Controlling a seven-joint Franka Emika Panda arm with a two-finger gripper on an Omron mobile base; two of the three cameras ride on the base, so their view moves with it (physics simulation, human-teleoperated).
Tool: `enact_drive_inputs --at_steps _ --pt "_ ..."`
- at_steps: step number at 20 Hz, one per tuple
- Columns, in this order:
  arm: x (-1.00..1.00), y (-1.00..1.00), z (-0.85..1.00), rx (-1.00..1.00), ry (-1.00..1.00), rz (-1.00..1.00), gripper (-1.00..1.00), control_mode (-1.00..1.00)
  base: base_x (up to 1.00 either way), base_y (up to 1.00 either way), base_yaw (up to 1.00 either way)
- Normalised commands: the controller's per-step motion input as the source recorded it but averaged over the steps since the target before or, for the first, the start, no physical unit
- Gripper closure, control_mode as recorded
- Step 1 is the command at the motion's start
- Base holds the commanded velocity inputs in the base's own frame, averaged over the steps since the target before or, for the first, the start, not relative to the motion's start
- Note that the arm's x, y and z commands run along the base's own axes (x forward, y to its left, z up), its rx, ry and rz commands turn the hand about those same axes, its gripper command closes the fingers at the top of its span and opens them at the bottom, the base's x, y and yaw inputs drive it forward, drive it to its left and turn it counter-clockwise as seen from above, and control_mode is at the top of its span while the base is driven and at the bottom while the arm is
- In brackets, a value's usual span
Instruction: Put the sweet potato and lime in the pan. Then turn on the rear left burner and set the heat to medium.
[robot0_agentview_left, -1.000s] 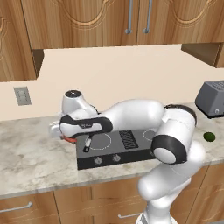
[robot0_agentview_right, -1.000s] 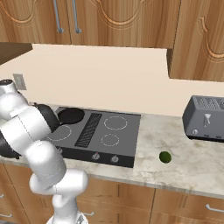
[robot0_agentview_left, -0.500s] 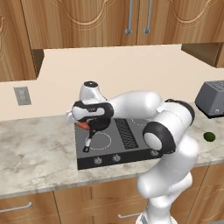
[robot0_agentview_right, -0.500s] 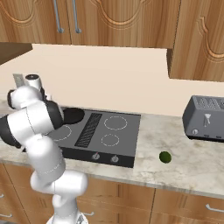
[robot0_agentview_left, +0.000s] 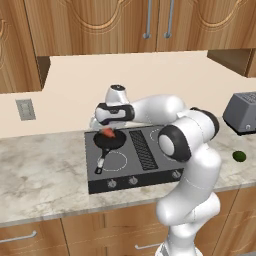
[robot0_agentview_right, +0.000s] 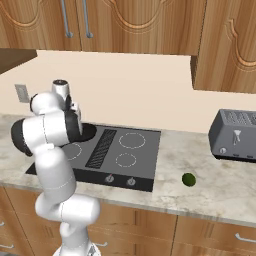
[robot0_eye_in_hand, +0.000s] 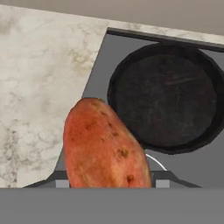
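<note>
- In the hand view the sweet potato (robot0_eye_in_hand: 103, 146) hangs close under the camera, held at its near end by the gripper (robot0_agentview_left: 106, 131), whose jaws are clamped on it.
- Just past it lies the pan (robot0_eye_in_hand: 165, 97), empty, on the rear left burner of the stove (robot0_eye_in_hand: 192, 164). The potato hangs over the pan's near rim, not its middle.
- Risk: released from here, it could hit the rim and roll onto the stove top or the counter (robot0_eye_in_hand: 39, 78). It is long and tapered, so it would probably roll or tip on landing.
- The pan's handle (robot0_agentview_left: 101, 163) points toward the knobs (robot0_agentview_left: 133, 180); a knock from the arm could turn the pan.
- Far to the right, the lime (robot0_agentview_right: 188, 179) sits on the counter in front of the toaster (robot0_agentview_right: 235, 135), well apart from the pan. It is round and may roll away if nudged.
</note>
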Motion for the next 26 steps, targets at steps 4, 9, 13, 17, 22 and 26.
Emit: enact_drive_inputs --at_steps 4,9,13,17,22,26 --pt "0.15 -0.59 -0.09 -0.02 0.03 -0.03 1.0 -1.0 0.0 0.0 0.0" --pt "0.08 -0.17 -0.26 -0.15 0.01 -0.09 1.0 -1.0 0.0 0.0 0.0" --pt "0.0 0.0 -0.04 -0.04 0.0 -0.03 1.0 -1.0 0.0 0.0 0.0" --pt "0.2 0.0 -0.04 0.0 0.0 0.0 1.0 -1.0 0.0 0.0 0.0" --pt "0.56 -0.22 -0.26 0.0 0.0 -0.08 1.0 -1.0 0.0 0.0 0.0" --pt "0.43 -0.21 -0.2 0.0 0.0 -0.08 1.0 -1.0 0.0 0.0 0.0"
